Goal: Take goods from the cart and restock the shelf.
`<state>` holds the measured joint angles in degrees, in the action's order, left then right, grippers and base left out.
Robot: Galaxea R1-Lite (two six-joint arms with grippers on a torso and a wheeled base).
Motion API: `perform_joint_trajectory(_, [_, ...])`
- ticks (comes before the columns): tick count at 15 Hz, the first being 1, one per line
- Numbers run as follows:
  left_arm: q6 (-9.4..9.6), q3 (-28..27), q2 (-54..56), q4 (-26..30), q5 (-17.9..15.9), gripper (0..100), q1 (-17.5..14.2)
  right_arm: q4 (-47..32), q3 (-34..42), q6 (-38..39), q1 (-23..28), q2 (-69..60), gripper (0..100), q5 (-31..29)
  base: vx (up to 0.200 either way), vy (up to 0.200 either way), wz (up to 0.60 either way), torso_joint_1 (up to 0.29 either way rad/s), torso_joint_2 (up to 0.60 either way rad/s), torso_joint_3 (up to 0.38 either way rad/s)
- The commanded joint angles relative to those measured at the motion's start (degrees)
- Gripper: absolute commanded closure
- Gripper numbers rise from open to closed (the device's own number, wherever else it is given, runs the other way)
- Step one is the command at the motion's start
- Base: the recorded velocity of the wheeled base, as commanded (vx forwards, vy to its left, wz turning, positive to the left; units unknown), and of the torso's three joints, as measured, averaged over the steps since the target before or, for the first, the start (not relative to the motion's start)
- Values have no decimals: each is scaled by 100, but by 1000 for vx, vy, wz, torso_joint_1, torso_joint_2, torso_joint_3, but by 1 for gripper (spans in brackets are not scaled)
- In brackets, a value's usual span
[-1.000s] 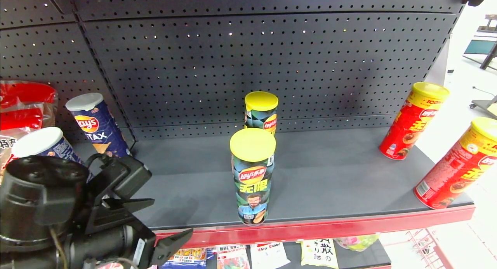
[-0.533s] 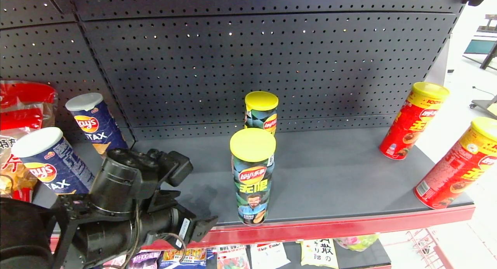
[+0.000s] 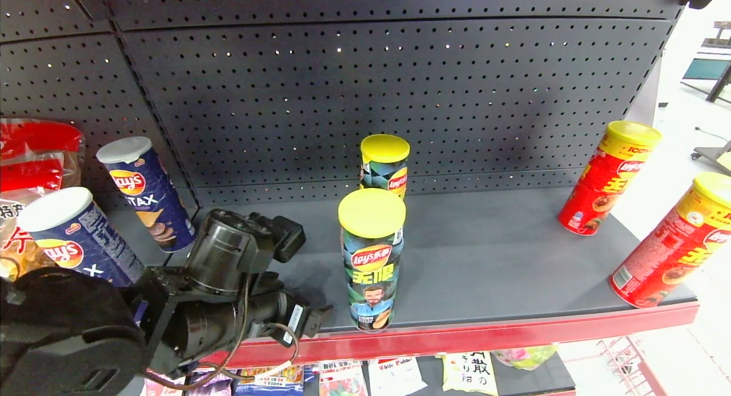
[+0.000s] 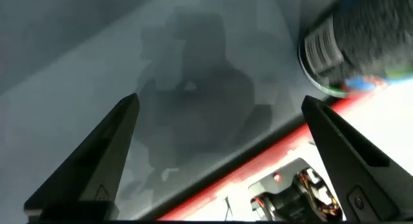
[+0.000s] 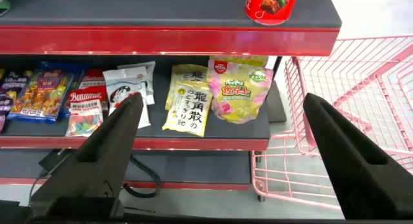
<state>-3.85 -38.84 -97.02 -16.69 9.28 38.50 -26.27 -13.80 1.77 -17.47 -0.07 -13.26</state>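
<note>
Two green-and-black chip cans with yellow lids stand mid-shelf, one at the front (image 3: 371, 259) and one behind it (image 3: 384, 164). My left gripper (image 3: 313, 323) hovers low over the grey shelf's front edge (image 3: 485, 259), just left of the front can and apart from it. In the left wrist view this gripper (image 4: 219, 101) is open and holds nothing, with the can's base (image 4: 348, 56) off to one side. My right gripper (image 5: 222, 98) is open and empty in front of the lower shelves, with the pink cart (image 5: 348, 121) beside it.
Two blue cans (image 3: 145, 193) (image 3: 77, 236) stand at the shelf's left, and two red cans (image 3: 608, 179) (image 3: 668, 242) at its right. Snack packets (image 5: 193, 101) (image 5: 239, 88) lie on the lower shelf. Bare shelf lies between the green and red cans.
My left arm has swung right along the shelf's front, closer to the front green can, uncovering the blue cans. The cans have not moved.
</note>
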Motion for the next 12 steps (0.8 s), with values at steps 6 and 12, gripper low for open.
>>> perform_joint_trajectory(6, [-1,-379,-396,-10,22,0,123,-1,0,-1,-2,7,0,-1,0,0,0,0,0,0])
perform_joint_trajectory(12, [-1,-555,-528,-27,48,0,158,-1,0,-10,-2,7,0,-1,0,0,0,0,0,0])
